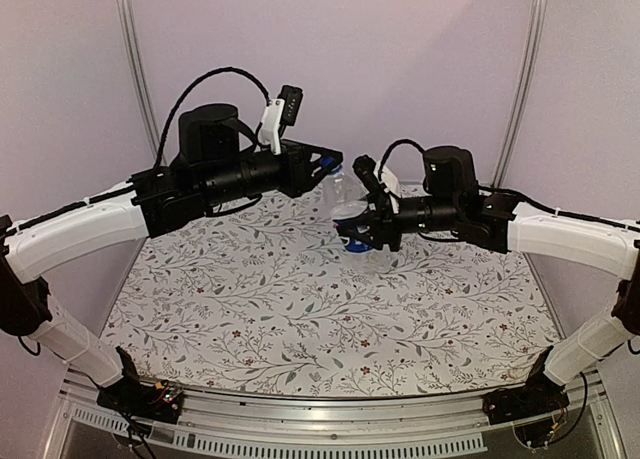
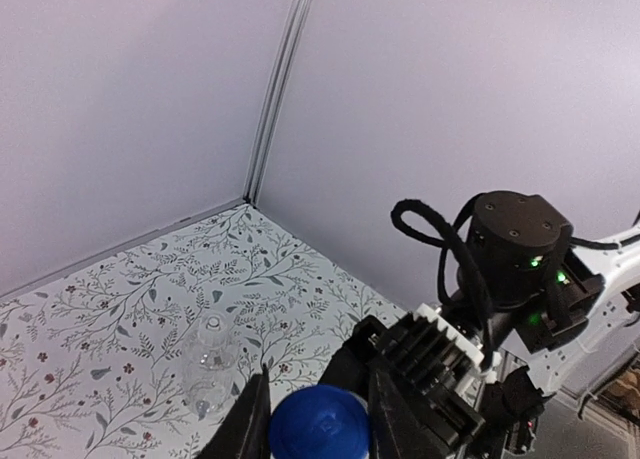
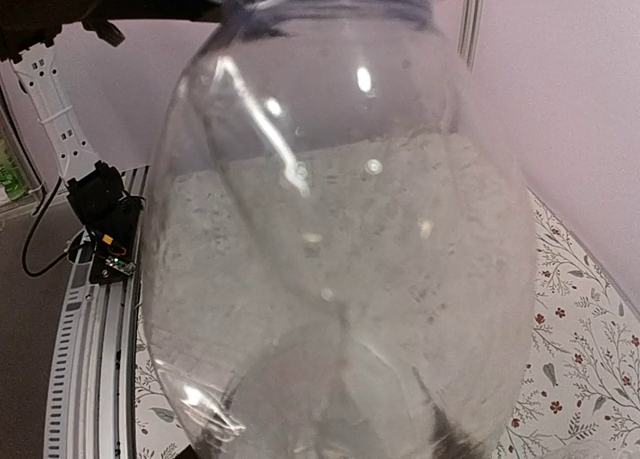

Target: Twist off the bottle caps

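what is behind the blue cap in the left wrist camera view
A small clear bottle stands on the flowered table beyond the blue cap, with the right arm further right. The cap covers the larger bottle under it.

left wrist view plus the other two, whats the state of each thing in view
left gripper: shut on blue cap
blue cap: pinched between the fingers; on its bottle
right gripper: shut on held bottle
held bottle: clamped at its body
loose bottle: upright on table, ungripped; cap unclear
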{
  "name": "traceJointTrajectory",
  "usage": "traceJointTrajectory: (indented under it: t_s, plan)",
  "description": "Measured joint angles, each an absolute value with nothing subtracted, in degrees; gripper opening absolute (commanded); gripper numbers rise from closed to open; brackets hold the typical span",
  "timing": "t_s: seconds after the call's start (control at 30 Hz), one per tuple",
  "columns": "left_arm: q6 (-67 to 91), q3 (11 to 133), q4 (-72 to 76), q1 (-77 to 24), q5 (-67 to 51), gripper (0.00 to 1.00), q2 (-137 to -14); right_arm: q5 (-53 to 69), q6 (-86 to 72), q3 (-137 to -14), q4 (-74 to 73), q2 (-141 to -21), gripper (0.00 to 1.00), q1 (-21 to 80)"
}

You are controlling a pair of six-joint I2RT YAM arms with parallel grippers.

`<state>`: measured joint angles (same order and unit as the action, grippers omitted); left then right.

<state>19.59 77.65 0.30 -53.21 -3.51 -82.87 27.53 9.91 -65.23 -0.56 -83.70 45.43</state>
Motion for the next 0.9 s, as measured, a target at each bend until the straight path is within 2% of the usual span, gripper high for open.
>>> traceJointTrajectory:
  t_s: [0.13, 0.2, 0.3, 0.43, 0.53, 0.67, 0.9]
  plan:
    - [19.84, 77.65, -0.91, -53.69, -1.87, 0.02, -82.87, 29.08, 9.91, -63.88, 0.51, -83.46, 0.44, 45.34]
    - [19.86, 77.65, -1.21, -53.95, -1.54, 0.07, -82.76, 30.24, 9.91, -63.55, 0.73, -83.29, 0.44, 45.3]
    - [19.77, 77.65, -1.41, -54.11, -1.5, 0.27, -82.26, 32.18, 9.93, -63.44, 1.32, -83.22, 0.44, 45.19]
    - [17.72, 76.9, -0.62, -54.08, -3.73, 0.64, -80.79, 35.83, 10.04, -63.46, 2.17, -83.2, 0.43, 45.19]
    - [14.96, 76.18, 1.02, -53.39, -6.22, 0.77, -79.29, 40.16, 10.55, -63.46, 1.52, -83.2, 0.43, 45.19]
    - [11.53, 76.18, 2.83, -52.34, -12.29, 0.83, -77.78, 45.58, 11.35, -63.77, 0.45, -83.24, 0.43, 45.19]
    - [8.93, 76.38, 3.18, -49.28, -31.57, 0.79, -78.24, 54.63, 11.88, -66.3, -1.76, -84.07, 0.44, 45.19]
